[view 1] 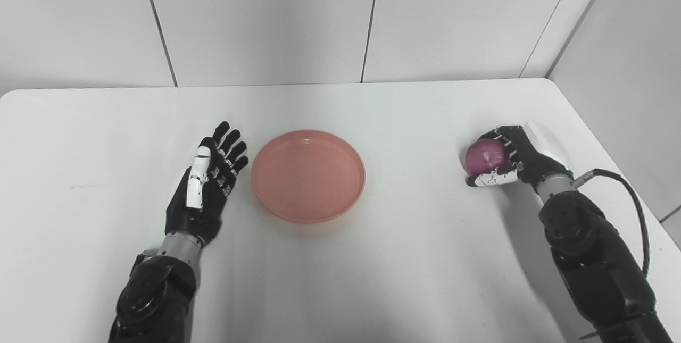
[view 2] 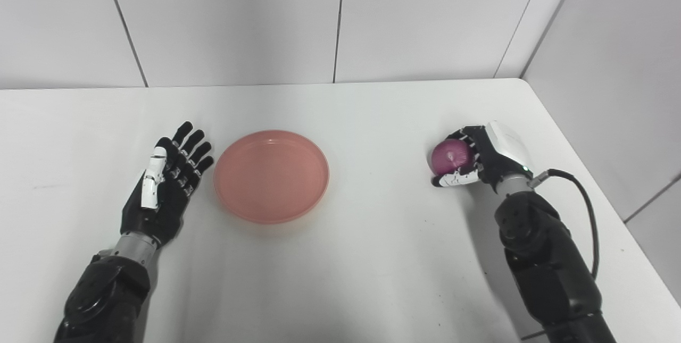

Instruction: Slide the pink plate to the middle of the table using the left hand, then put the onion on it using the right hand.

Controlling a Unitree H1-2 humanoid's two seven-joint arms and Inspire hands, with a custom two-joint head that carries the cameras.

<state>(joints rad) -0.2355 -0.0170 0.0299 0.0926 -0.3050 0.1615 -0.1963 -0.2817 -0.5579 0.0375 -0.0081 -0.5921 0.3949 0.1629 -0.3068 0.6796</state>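
Observation:
The pink plate (view 1: 308, 175) lies flat near the middle of the white table (view 1: 340, 279), with nothing on it. My left hand (view 1: 208, 179) stands open just left of the plate, fingers straight and pointing away, a small gap between it and the rim. At the table's right side my right hand (view 1: 505, 161) is shut on the purple onion (view 1: 485, 156), fingers and thumb curled around it at table level. The onion's left face shows between the fingers.
White wall panels (view 1: 266, 18) rise behind the table, and a side wall (view 1: 628, 66) stands close along the right edge. A black cable (view 1: 633, 199) loops off my right wrist near that edge.

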